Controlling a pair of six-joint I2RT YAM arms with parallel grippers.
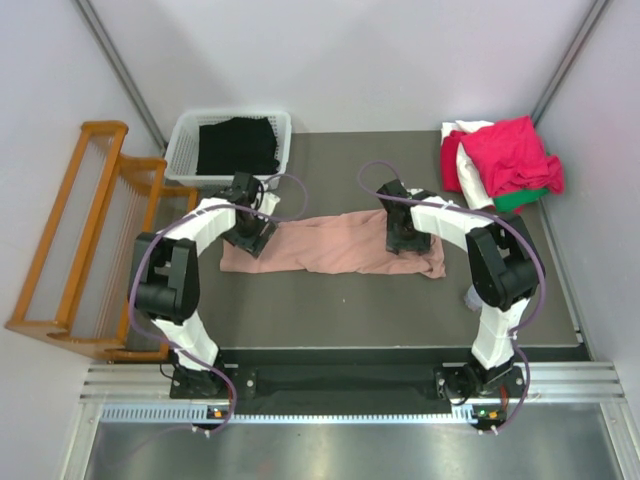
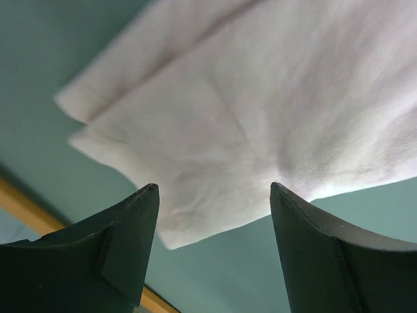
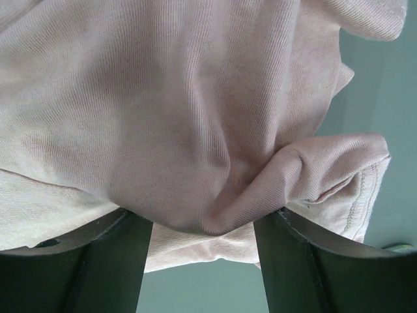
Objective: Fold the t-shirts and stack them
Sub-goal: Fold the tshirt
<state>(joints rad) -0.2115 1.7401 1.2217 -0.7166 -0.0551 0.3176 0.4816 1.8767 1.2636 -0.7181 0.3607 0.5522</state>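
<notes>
From above, the dusty-pink t-shirt [image 1: 335, 245] lies as a long, narrow band across the middle of the desk [image 1: 330, 310], with the left end effector [image 1: 250, 238] down on its left end and the right end effector [image 1: 405, 238] down near its right end. That view does not show how either pair of jaws stands; the wrist cameras do. In the left wrist view the left end effector [image 2: 214, 186] has its jaws apart, and a layered corner of the pale cloth lies flat on the desk between and beyond them, not pinched. In the right wrist view the right end effector [image 3: 203, 222] is also spread, with a rumpled bulge of the shirt filling the gap and a stitched hem curling to one side. Only the overhead camera takes in the rest: a pile of t-shirts at the far right corner, crimson-pink [image 1: 510, 150] over white [image 1: 462, 140] and green [image 1: 520, 200], a white basket [image 1: 180, 150] holding black cloth [image 1: 235, 145] at the far left, and a wooden rack [image 1: 70, 230] beside the desk.
</notes>
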